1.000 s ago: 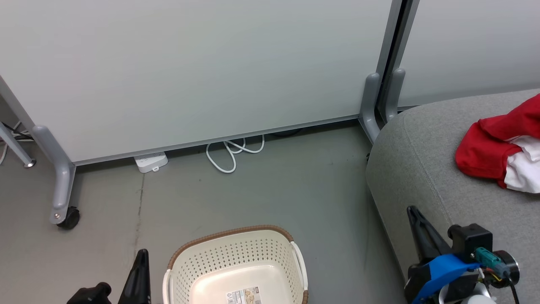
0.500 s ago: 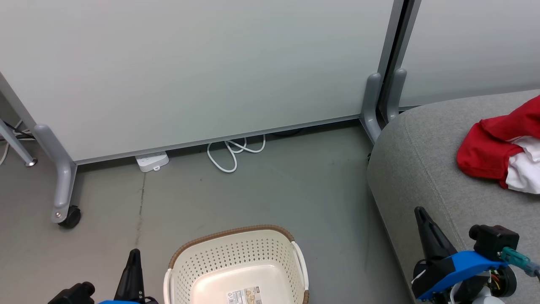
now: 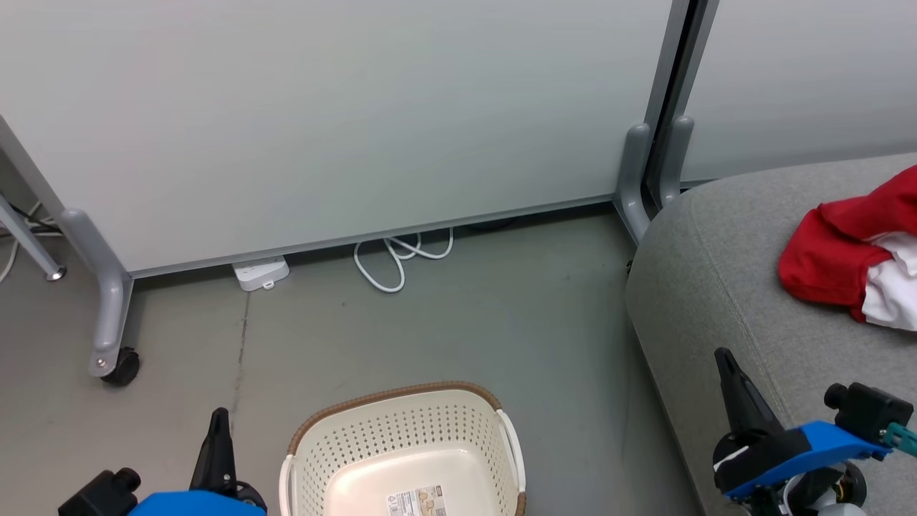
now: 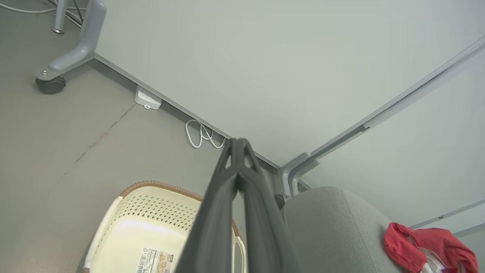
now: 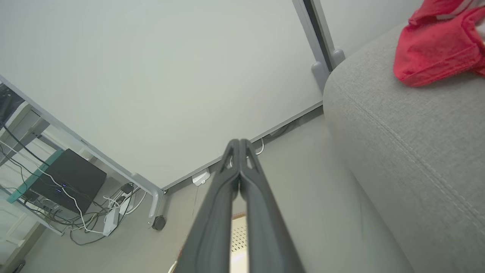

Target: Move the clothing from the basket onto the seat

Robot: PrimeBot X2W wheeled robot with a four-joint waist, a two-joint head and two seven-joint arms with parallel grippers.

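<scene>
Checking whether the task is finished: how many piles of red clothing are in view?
1: a red and white pile on the sofa seat, cut by the picture's edge, so garments may hide there. The basket looks empty apart from a label.

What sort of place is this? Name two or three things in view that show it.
Probably a lab or office corner staged as a living room: wheeled partition panels, a grey sofa seat, a laundry basket, and cabled equipment behind the panels.

The left gripper (image 3: 218,423) and right gripper (image 3: 725,362) share long, tapering dark fingers (image 4: 218,216) and bright blue housings (image 3: 824,442) — the right one carries a teal connector (image 3: 900,434).
</scene>
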